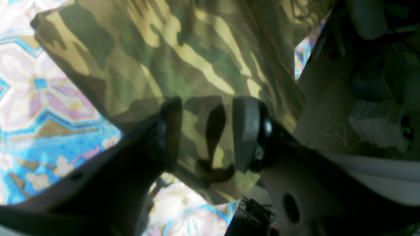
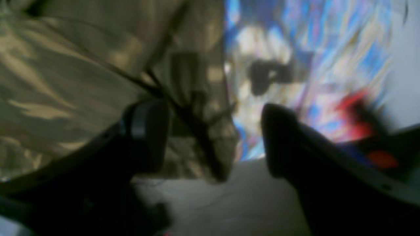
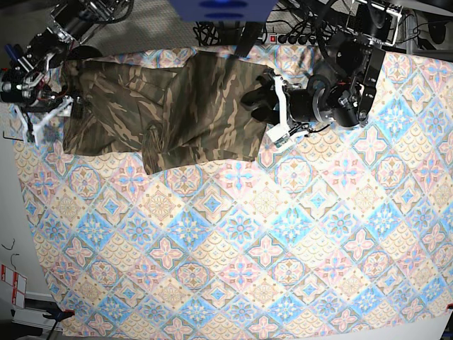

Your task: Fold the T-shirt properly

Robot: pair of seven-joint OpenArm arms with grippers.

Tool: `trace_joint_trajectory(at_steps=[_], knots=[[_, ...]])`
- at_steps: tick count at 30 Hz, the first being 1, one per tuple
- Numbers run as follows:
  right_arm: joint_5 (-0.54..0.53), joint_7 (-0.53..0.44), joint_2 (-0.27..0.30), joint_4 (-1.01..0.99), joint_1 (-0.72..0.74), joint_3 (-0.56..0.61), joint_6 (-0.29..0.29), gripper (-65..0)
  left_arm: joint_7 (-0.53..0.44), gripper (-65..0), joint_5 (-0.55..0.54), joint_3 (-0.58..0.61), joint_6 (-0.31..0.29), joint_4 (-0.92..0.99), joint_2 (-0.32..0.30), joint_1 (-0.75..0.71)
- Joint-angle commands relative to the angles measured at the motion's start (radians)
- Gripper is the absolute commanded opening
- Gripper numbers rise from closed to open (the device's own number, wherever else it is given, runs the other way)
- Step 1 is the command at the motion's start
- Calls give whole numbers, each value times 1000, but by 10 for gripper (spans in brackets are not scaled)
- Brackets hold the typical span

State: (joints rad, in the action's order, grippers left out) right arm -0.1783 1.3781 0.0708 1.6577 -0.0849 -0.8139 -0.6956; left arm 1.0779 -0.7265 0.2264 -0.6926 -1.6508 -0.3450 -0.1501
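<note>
The camouflage T-shirt lies spread along the far edge of the table, left of centre, with its right part lying as a darker layer over the rest. My left gripper is at the shirt's right edge. Its jaws stand apart, and a flap of the cloth shows between the fingers. My right gripper is at the shirt's left end, open wide. A corner of the shirt hangs by its left finger. That view is blurred.
A tablecloth with blue, pink and cream tiles covers the table. Cables and a power strip run along the back edge. The table's left edge lies close to the right arm.
</note>
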Motion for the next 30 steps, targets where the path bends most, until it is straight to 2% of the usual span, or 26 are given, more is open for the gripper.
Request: trace_joint_trajectory(at_steps=[1,5,7,14,22,26,30], knots=[[-53,-13,16,-31,29,-19,-3,-208,-17,-392,-23,-5,-6,-15,-7,8],[-186,-22,113,-264,50,-45,-3,-208,-9,-393,-23,-5,-6,-15,-7,10],[-232,-35,143,-342,55,-46,-3,-208,-9,-393,-23,-5,-6,-15,-7,11],[-246,-108,208,-357,52,-46,-3,-208,-9,-392,-23,-5,-6,-15,-7,11],[-232,-116,231,-386,52,-43,-3,-209,-9,-391,-23,-5,-6,-16,-7,11],[-186,-170,229,-488,53,-40,-3,-209,-9,-391,-25,-5,-6,-16,-7,11],[-186,-182,226,-551,55,34,-3,-209,-9,-391,-25,-5,-6,-16,-7,13]])
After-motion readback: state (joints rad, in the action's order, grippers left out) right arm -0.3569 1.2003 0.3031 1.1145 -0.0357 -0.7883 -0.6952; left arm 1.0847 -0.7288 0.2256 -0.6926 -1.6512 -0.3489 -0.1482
